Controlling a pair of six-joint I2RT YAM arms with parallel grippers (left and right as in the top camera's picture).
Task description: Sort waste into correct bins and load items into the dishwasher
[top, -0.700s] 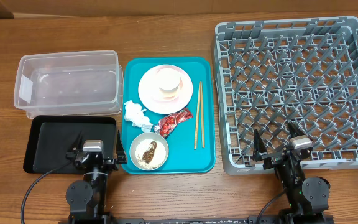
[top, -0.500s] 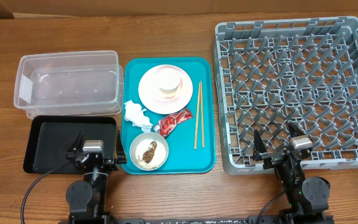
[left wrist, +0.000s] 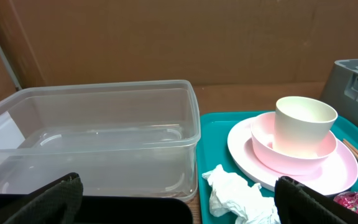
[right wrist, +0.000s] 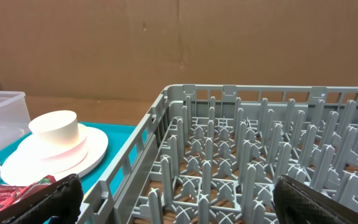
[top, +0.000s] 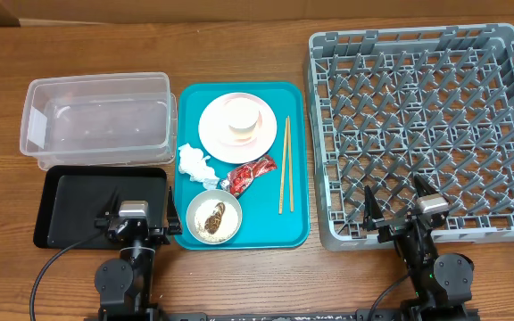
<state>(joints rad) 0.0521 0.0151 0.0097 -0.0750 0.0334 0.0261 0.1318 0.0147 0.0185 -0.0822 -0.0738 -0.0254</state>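
Observation:
On the teal tray, a pale pink plate (top: pixel 212 135) carries a pink bowl (left wrist: pixel 291 152) with a cream cup (top: pixel 242 120) in it. A crumpled tissue (top: pixel 194 163), a red wrapper (top: pixel 252 173), two chopsticks (top: pixel 285 165) and a white bowl (top: pixel 213 217) of rice and brown scraps lie there too. The clear tub (top: pixel 96 120) and black tray (top: pixel 74 205) sit to the left, the grey dish rack (top: pixel 426 125) to the right. My left gripper (top: pixel 141 211) hangs open over the black tray's near right corner. My right gripper (top: pixel 398 207) is open over the rack's near edge.
The teal tray (top: pixel 297 192) lies between the bins and the rack. A brown cardboard wall (left wrist: pixel 166 37) closes off the far side of the table. Bare wooden tabletop shows along the near edge around both arm bases.

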